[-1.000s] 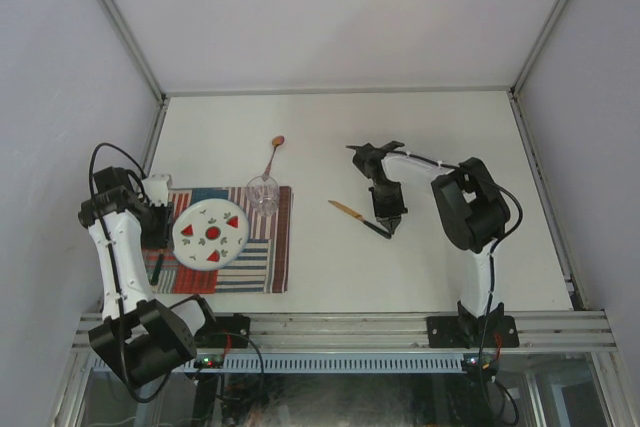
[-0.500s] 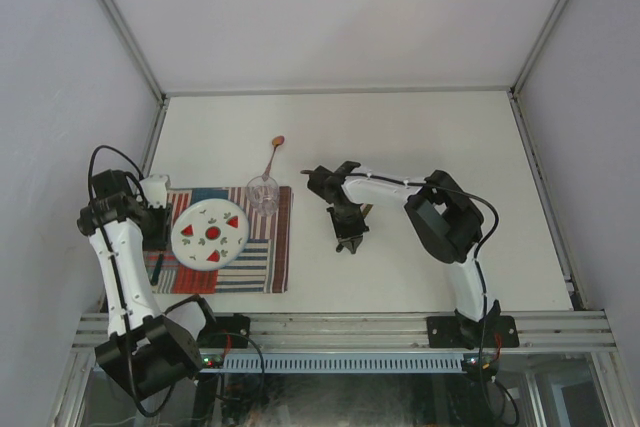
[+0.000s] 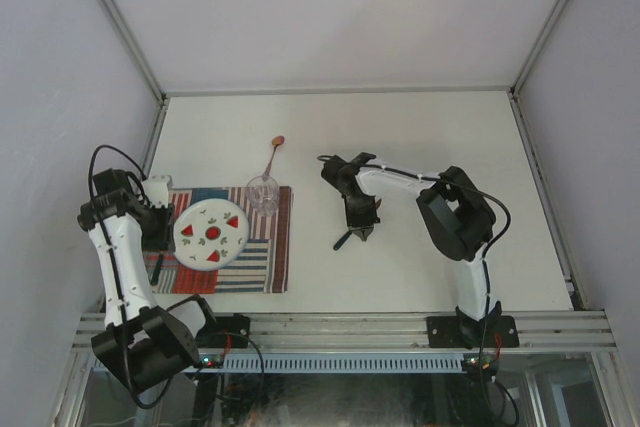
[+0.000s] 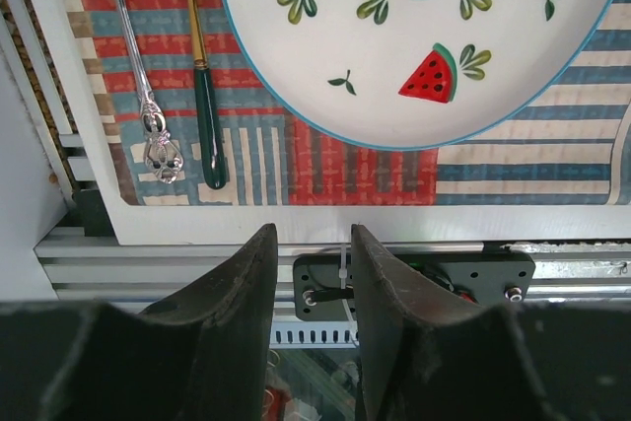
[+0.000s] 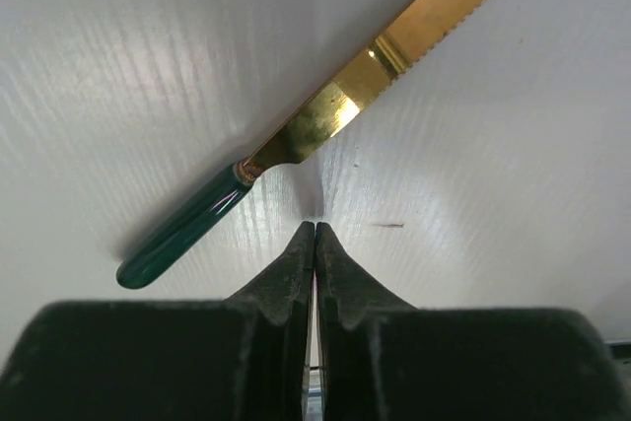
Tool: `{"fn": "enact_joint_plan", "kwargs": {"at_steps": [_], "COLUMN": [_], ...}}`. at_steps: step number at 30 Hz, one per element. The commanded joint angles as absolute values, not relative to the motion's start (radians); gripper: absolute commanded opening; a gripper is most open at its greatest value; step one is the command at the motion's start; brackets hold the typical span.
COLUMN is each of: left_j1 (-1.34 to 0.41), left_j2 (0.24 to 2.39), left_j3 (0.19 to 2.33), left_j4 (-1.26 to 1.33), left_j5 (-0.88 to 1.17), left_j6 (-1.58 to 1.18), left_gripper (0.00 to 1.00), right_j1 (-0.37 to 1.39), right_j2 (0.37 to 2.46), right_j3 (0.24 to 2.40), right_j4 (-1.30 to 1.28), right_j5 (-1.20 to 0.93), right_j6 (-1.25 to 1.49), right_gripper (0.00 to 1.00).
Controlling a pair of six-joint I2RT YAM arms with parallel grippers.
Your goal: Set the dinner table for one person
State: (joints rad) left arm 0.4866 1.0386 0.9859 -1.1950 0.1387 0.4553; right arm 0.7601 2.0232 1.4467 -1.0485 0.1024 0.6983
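Observation:
The dinner table (image 3: 450,137) is a wide off-white top. On its left lies a striped placemat (image 3: 272,259) bearing a watermelon-patterned plate (image 3: 211,233). Left of the plate (image 4: 414,46) lie a gold fork with a green handle (image 4: 202,96) and a silver utensil (image 4: 148,105). My left gripper (image 4: 314,234) hovers open over the mat's near left edge, with nothing between its fingers. A gold knife with a green handle (image 5: 296,140) lies on the bare table. My right gripper (image 5: 315,227) is shut and empty, its tips on the table just beside the knife (image 3: 343,241).
A clear glass (image 3: 263,194) stands at the placemat's far right corner. A long-handled spoon (image 3: 274,152) lies on the table beyond it. Aluminium rails (image 3: 350,327) edge the near side, and white walls close in the left, right and back.
My shut right gripper swept left, then came back a little; the knife has shifted left and turned, its handle now pointing to the near left. The left arm has barely moved.

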Motion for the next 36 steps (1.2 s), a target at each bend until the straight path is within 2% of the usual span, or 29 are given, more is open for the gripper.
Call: {"fn": "enact_joint_plan", "kwargs": {"at_steps": [1,10,17,23,36], "left_j1": [0.494,0.493,0.493,0.493,0.494], "left_j2": [1.04,1.009,1.017,1.082,1.143], "left_j3": [1.072,1.056,1.066,1.096,1.179], "left_j4": [-1.211,-1.214,-1.215,-1.204,-1.2], "left_j5": [0.166,0.128,0.13,0.142,0.146], "left_j6": [0.45,0.461,0.403,0.354,0.302], "left_gripper": [0.4,0.4,0.4,0.4,0.4], "right_j1": [0.748,0.723,0.691,0.613,0.543], "right_j2": [2.037,2.121,2.17,2.154,2.269], "right_j3": [1.481,1.497,1.604,1.605,1.786], "right_j4": [-1.031,-0.985,-1.049,-1.022,-1.053], "right_j5": [0.134,0.146,0.188,0.185,0.149], "right_j6": [0.72,0.743,0.698,0.654,0.586], "right_gripper": [0.0,0.0,0.0,0.0,0.0]}}
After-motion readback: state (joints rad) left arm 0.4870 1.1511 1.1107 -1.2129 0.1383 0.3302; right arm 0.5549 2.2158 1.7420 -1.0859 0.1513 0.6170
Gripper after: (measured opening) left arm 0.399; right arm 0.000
